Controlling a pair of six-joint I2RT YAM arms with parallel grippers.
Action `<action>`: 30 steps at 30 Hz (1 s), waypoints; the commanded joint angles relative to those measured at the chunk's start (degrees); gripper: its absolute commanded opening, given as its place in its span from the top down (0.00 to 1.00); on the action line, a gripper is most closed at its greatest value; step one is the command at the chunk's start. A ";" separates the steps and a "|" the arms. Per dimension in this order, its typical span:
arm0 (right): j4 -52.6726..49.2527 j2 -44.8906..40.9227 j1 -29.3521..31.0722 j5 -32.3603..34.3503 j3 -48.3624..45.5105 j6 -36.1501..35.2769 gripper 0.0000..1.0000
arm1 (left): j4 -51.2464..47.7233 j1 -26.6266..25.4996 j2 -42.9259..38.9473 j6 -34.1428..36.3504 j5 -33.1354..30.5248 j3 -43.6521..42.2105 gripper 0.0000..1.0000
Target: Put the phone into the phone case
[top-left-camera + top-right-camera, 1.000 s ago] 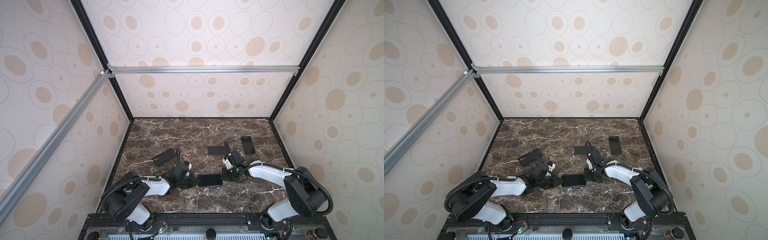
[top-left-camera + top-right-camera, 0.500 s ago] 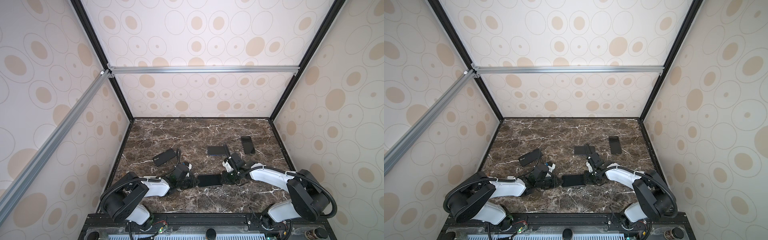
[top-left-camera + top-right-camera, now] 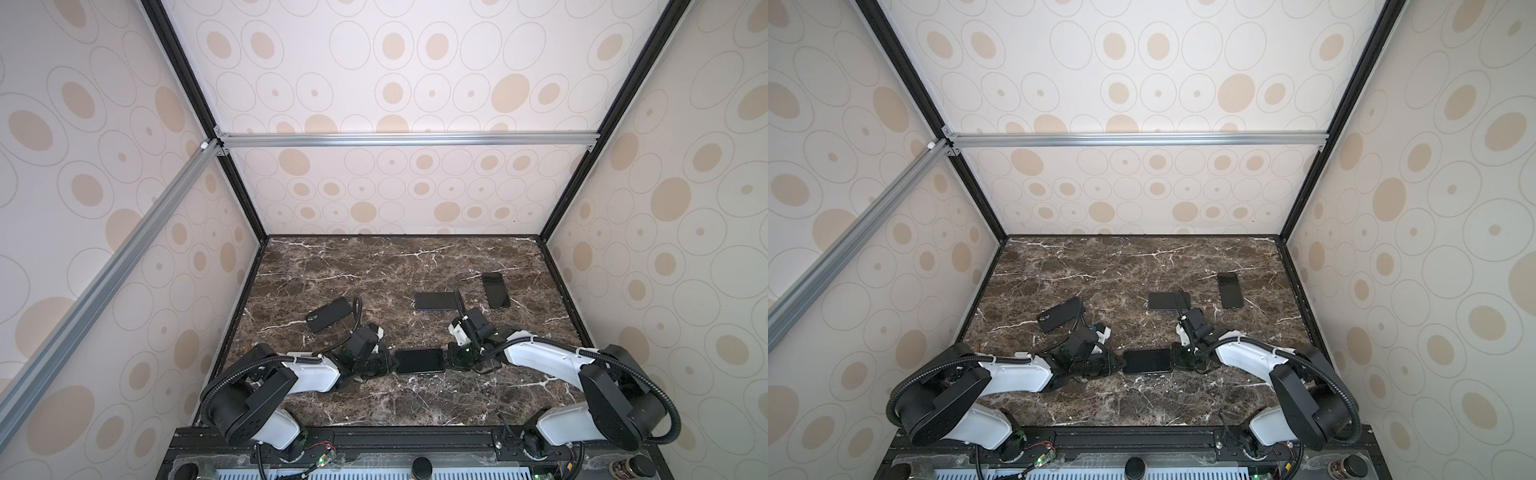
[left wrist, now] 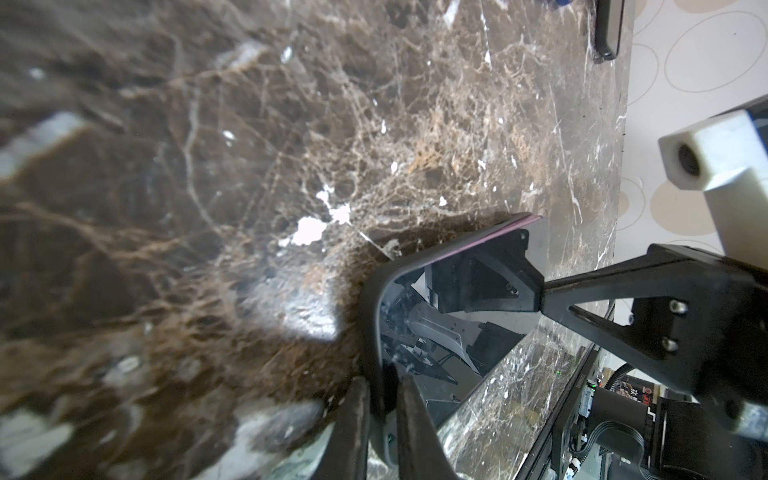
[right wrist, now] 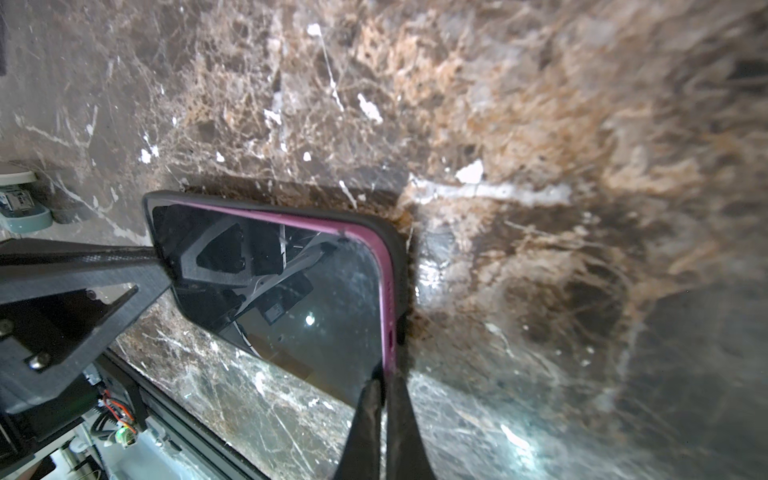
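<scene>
- Phone, location: flat at the front centre of the brown marble table. It lies crosswise between both grippers.
- Left arm: white and black, stretched low over the table toward the phone's left end.
- Right arm: same build, reaching low to the phone's right end.
- Left gripper: jaws pinched on the left end of the phone case, a finger on either side of its rim.
- Right gripper: jaws closed to a sliver, tips against the phone's right end. Whether the rim is caught between them cannot be told.
- Angled slab: dark, back left, camera lenses showing.
- Crosswise slab: dark, just behind the right gripper.
- Lengthwise slab: dark, back right, apart from the others.
- Phone case, detail: black, the phone's magenta edge stands up out of its rim at the right end.
- Phone, detail: dark glass, face up, reflecting the grippers.
</scene>
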 commanded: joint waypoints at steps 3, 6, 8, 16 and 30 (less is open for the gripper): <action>8.32 16.23 4.40 -8.51 -6.76 0.60 0.97 | -11.72 -3.17 6.41 -1.51 2.27 -3.93 0.85; 9.29 18.67 5.62 -7.84 -6.28 0.56 0.97 | -11.64 -3.45 6.81 -1.51 2.45 -3.89 0.85; 9.96 19.49 6.54 -6.88 -6.24 0.82 0.98 | -11.61 -3.65 6.82 -1.42 2.59 -4.08 0.85; 9.60 20.98 9.76 -0.68 -5.97 2.23 0.98 | -11.02 -4.49 6.03 -1.40 3.49 -5.94 0.87; 4.49 21.92 12.13 12.76 -3.44 2.44 0.98 | -10.45 -7.48 4.56 -3.65 3.63 -6.96 0.88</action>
